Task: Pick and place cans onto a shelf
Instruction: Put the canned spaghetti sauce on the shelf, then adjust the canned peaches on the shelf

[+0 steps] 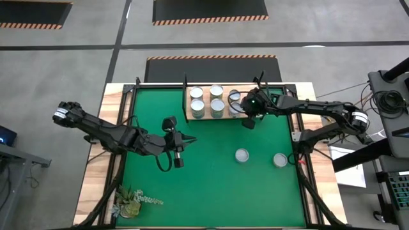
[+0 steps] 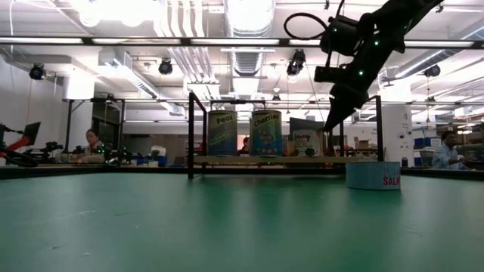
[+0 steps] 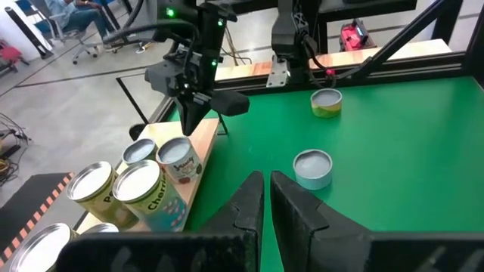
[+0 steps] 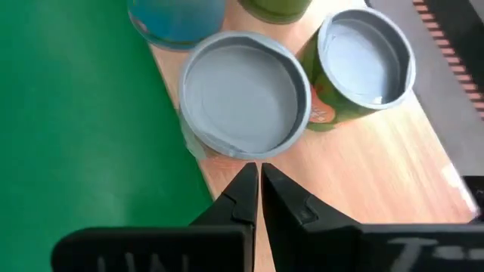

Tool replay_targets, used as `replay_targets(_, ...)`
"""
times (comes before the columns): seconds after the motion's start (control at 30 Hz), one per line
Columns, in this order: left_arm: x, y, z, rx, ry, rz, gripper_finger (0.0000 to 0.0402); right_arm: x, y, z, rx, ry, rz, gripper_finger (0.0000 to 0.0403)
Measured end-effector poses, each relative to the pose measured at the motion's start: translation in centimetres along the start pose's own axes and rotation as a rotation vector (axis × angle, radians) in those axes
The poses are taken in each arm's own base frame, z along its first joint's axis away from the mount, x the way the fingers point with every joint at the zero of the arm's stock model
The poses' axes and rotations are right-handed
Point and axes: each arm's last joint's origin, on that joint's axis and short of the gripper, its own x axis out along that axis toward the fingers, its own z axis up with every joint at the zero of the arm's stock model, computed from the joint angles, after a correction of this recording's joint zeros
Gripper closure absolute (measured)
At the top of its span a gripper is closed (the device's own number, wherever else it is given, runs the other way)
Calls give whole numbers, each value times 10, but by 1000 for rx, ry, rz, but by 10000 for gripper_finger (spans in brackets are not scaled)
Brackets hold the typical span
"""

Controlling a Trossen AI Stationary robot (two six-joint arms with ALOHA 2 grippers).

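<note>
Right gripper [image 1: 248, 121], clenched empty, hangs over the shelf [image 1: 189, 117] at upper centre, beside the nearest can [image 4: 243, 94]; a careless move could topple it off the edge.

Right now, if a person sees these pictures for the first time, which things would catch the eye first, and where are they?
Most striking is the group of cans packed on the shelf at the far edge of the green table, with the right gripper shut and empty just above its right end. Next come two short cans alone on the mat's right side, while the left gripper, also shut, waits mid-table.
</note>
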Motion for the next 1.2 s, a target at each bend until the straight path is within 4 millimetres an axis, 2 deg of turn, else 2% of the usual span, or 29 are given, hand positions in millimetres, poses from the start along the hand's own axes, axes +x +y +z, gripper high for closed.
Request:
replay_targets(0.23,0,0,-1,4,6,0,393,0,10,3,58,-56,212,394)
replay_targets(0.4,0,0,-2,26,15,0,393,7,11,3,52,-83,177,394)
replay_targets(0.57,0,0,-3,34,19,1,393,9,8,2,49,-67,45,394)
replay_targets(0.8,0,0,-3,40,25,1,393,2,6,1,50,-45,22,394)
replay_targets(1.03,0,0,-3,40,25,1,393,-14,-3,27,63,-142,3,394)
replay_targets(1.2,0,0,-3,53,20,0,393,-16,-25,52,86,-220,-57,394)
